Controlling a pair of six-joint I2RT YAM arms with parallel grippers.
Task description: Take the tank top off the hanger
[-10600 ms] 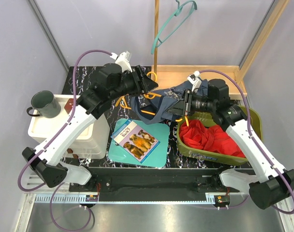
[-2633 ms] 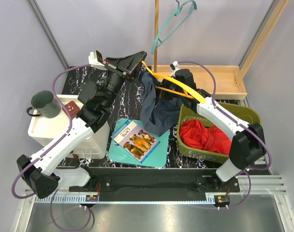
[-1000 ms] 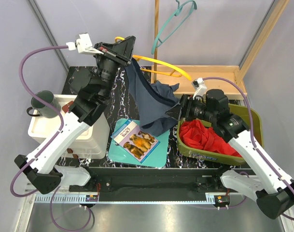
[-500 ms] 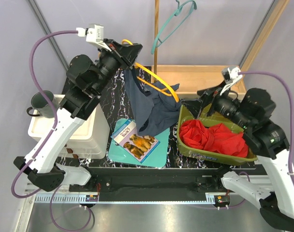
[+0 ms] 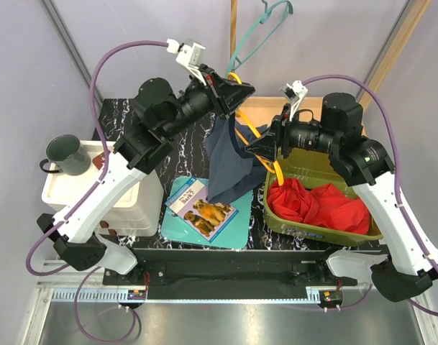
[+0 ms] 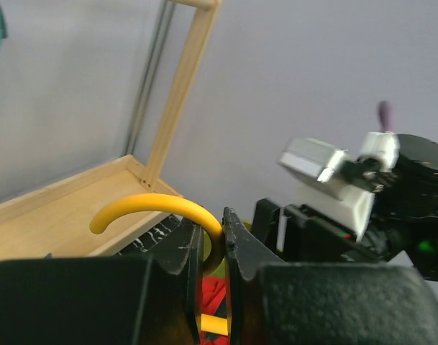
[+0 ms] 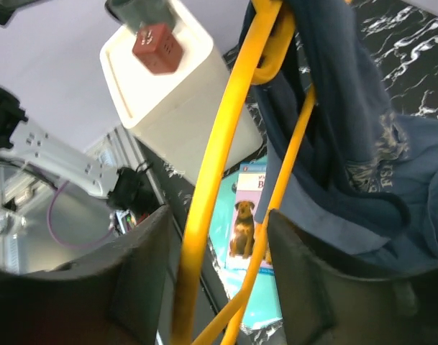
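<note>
1. The left pincer (image 5: 236, 90), raised high over the bench (image 5: 256, 219), is clamped tight on the hook of the yellow hanger (image 7: 222, 162).
2. The navy tank top (image 5: 229, 162) is on the hanger, draping toward 6 o'clock.
3. At 6 o'clock from the left pincer, the right pincer (image 5: 257, 147) is spread wide, with its fingers (image 7: 141, 277) straddling the hanger's arms.

I see pale lavender walls (image 5: 132, 29) on the left, far and right sides. A black marble-patterned tabletop (image 5: 112, 118) lies below, a light wooden frame (image 5: 393, 47) stands far right, and a silver metal rail (image 5: 226, 298) runs along the near edge.
</note>
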